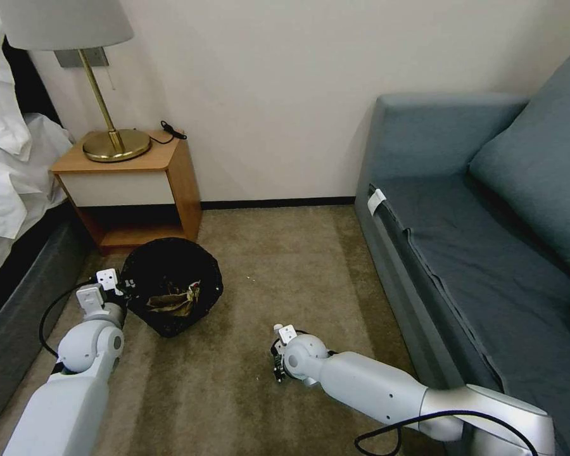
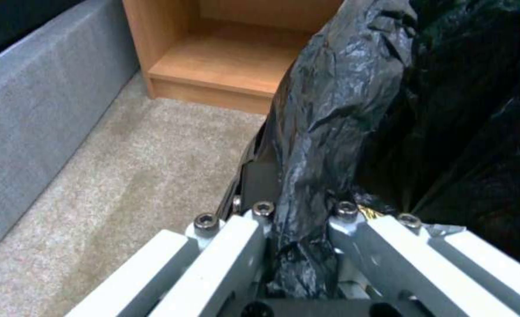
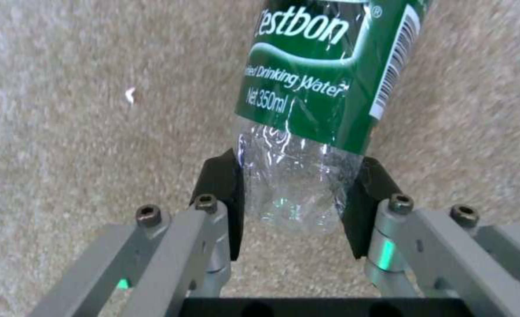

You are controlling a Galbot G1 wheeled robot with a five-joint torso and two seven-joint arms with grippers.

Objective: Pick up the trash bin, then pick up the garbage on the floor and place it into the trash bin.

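Right gripper [image 3: 298, 193] low over beige carpet [image 1: 259, 380], lower centre of head view; jaws closed onto clear end of green-labelled water bottle [image 3: 319, 101], black pads [image 3: 219, 193] pressed against both its sides. Bottle label read "Drinking Water", "350ml"; rest of bottle ran off upper edge of right wrist view. Small white speck [image 3: 130, 94] on carpet, left of bottle in that view.

Left gripper [image 2: 298, 220] at left-centre of head view, clamped narrow on bunched black bag at rim of trash bin [image 1: 171, 285]. Bin held up off carpet, just in front of wooden nightstand [image 1: 133, 183]. Inside bin: crumpled tan paper bag [image 1: 171, 303] with brownish wrapper bits, not clearly separable.

Farther back: brass-based lamp [image 1: 107, 136] on nightstand, upper left. Bed with white bedding [image 1: 12, 171] along left edge. Blue-grey sofa [image 1: 487, 240] filled right side, against pale wall.
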